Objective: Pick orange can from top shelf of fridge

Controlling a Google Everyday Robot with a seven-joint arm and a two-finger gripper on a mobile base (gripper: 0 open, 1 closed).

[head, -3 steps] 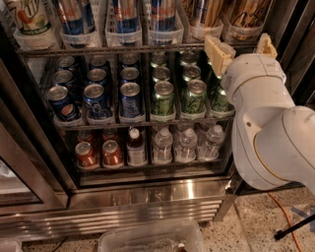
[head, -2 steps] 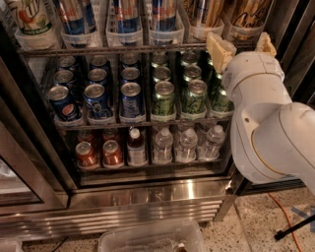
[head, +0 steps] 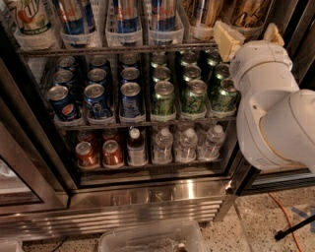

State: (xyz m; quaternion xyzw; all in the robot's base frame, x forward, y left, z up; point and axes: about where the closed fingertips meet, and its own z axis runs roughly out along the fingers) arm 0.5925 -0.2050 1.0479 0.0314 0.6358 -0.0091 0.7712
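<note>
Camera view: gripper spread in front of the top shelf's right end

Camera view looks into the fridge (head: 147, 197), door open, with the white arm (head: 275, 113) coming in from the right. The gripper (head: 250, 37) is up at the right end of the top shelf (head: 98, 49), its two tan fingers (head: 227, 39) spread wide apart and pinching nothing. The orange can (head: 244, 14) stands in a clear tray at that right end, just above and behind the gap between the fingers. Only its lower body shows, since the frame cuts off its lid. I cannot tell whether either finger touches it.

Left along the same shelf stand more tall cans in trays. On the rack below, blue cans (head: 98, 98) fill the left half and green cans (head: 192, 96) the right half. The lowest rack holds reddish cans (head: 101, 153) at its left end and water bottles (head: 187, 143) toward its right. A clear plastic bin (head: 152, 238) sits on the floor before the steel base, and an orange cable (head: 285, 221) runs across the floor at the right.
</note>
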